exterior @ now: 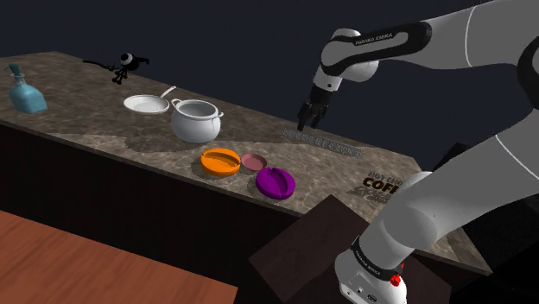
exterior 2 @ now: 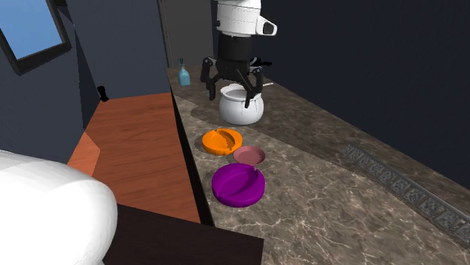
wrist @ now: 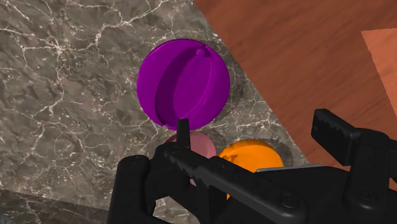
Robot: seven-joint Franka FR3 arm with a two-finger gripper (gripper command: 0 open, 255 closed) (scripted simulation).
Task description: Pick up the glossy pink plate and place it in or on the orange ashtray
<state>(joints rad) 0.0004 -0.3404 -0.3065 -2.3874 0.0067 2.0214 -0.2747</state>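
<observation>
From the shoulder view's left: the orange ashtray [exterior: 221, 161], then the pink plate [exterior: 254, 161] just beside it (a purple dish [exterior: 275, 182] next along). Farther right of that ashtray and higher, my pincer [exterior: 305, 123] hangs, fingers spread, empty.

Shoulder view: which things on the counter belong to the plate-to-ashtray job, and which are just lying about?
Job: pink plate, orange ashtray, gripper.
Lying about: purple dish, white pot, white pan, blue bottle, black figure.
</observation>
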